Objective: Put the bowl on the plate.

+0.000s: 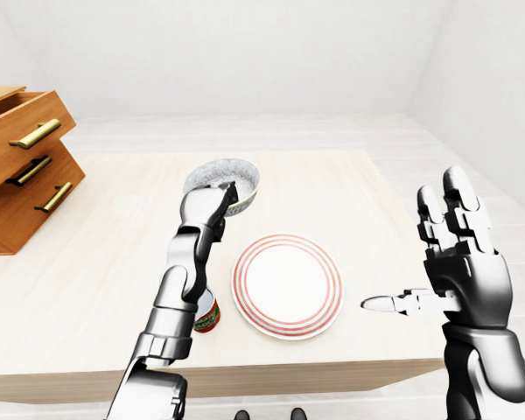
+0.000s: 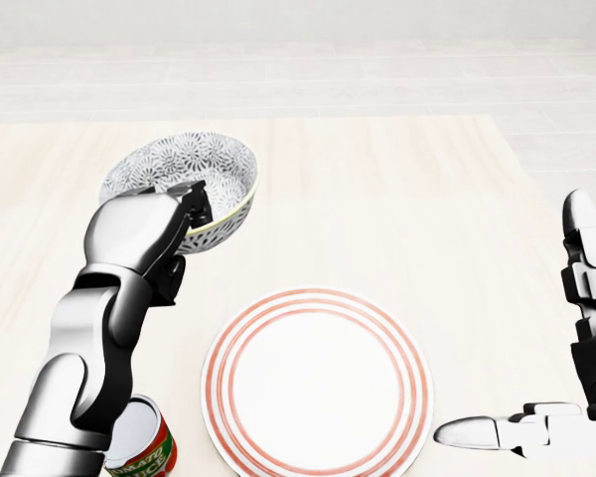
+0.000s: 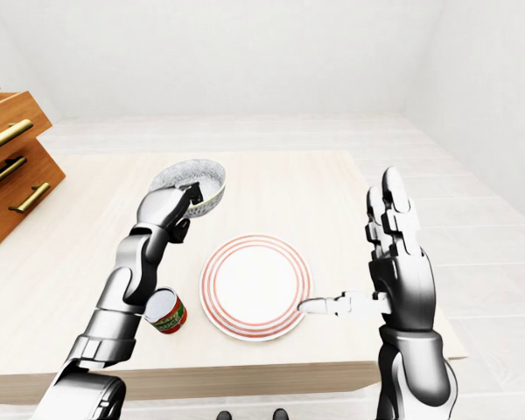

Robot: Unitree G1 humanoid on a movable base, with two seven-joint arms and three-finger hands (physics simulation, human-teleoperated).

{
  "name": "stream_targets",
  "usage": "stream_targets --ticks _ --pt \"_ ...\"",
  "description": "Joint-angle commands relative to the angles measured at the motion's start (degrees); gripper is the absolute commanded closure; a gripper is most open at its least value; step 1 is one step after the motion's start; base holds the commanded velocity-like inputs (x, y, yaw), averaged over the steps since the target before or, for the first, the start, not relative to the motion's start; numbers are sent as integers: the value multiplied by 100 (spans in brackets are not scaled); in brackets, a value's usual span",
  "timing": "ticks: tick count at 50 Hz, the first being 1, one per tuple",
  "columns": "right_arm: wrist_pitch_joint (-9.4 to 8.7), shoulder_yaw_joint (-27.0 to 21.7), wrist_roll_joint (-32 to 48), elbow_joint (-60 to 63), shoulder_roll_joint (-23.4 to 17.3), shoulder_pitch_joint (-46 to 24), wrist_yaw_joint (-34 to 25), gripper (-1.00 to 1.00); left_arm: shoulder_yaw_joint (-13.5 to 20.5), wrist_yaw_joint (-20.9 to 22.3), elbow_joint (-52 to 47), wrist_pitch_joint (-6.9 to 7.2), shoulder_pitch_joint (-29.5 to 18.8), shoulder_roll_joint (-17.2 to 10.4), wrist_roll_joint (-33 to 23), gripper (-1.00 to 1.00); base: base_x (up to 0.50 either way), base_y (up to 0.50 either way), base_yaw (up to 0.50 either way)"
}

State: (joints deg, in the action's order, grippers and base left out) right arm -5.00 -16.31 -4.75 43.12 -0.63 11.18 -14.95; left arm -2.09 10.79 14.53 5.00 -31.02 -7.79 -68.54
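Observation:
A patterned grey-white bowl (image 2: 194,171) is held tilted above the table, up and left of the plate. My left hand (image 2: 184,214) is shut on its near rim, with fingers hooked over the edge. The white plate with red rings (image 2: 318,383) lies flat on the pale wooden table (image 2: 397,199), below and right of the bowl. My right hand (image 1: 429,262) stands open to the right of the plate, fingers pointing up and thumb (image 2: 472,432) stretched toward the plate's rim, touching nothing.
A red-labelled can (image 2: 139,452) stands beside my left forearm, left of the plate. A wooden drawer unit (image 1: 17,166) with brass handles, top drawer open, sits at the table's left. The table's near edge (image 1: 271,376) runs just below the plate.

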Motion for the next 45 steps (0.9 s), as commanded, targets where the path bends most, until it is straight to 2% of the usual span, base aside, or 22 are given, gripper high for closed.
stream_targets --ticks 1,20,28,38,45 --pt "0 -219 -57 101 166 304 -300 -100 -345 -154 16 0 -212 643 -437 100 0 0 0" --pt "0 -527 -207 9 292 405 -594 -100 -1009 -343 6 0 164 1457 -1031 100 0 0 0" --pt "0 -687 -332 38 382 507 -736 -100 -1477 -437 -375 0 891 1798 -1332 100 0 0 0" --pt "0 -697 -322 -365 315 281 -671 -100 -1913 -735 -508 0 1620 1976 -1671 100 0 0 0" --pt "0 -790 -448 -486 230 248 -633 -100 -2190 -1003 -597 0 2091 1996 -1827 100 0 0 0"
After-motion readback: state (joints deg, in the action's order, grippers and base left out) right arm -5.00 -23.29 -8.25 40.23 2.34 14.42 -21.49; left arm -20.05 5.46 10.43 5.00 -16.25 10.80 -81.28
